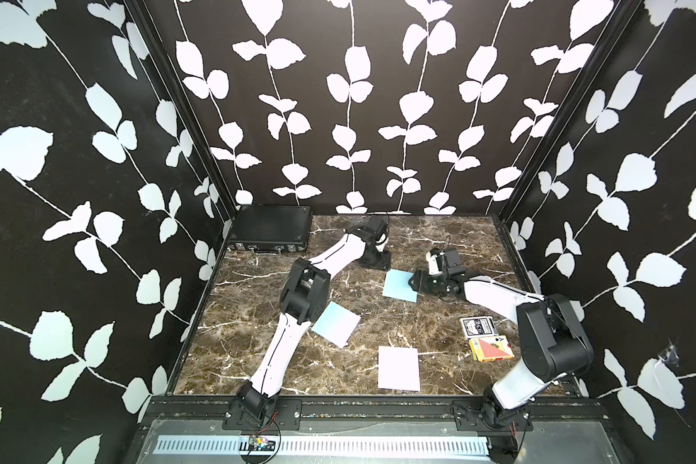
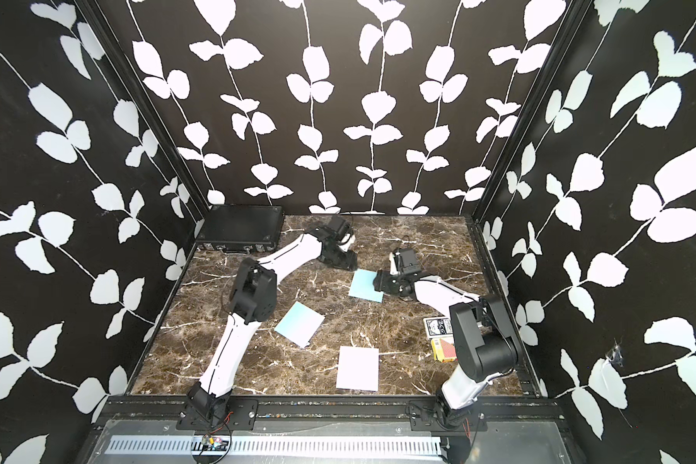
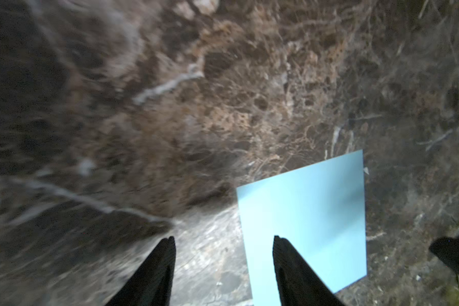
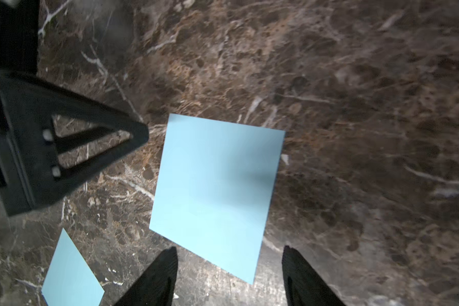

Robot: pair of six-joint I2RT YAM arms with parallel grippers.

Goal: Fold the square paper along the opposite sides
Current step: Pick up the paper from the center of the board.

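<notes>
1. We see the light-blue square paper sheet (image 4: 215,196) lying flat on the brown marbled table (image 1: 438,249), toward its far side.
2. Our right gripper (image 4: 229,251) hovers beside it, jaws apart, empty.
3. Our left gripper (image 3: 224,239) hangs over its edge, also parted, empty.

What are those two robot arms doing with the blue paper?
Both arms reach over a marble table toward a light blue square paper near the back. The left tool and right tool sit on either side of it, both open and holding nothing. The paper lies flat. Another blue sheet and a white sheet lie closer to the front, with two card packs at the side and a black case in the back corner.
</notes>
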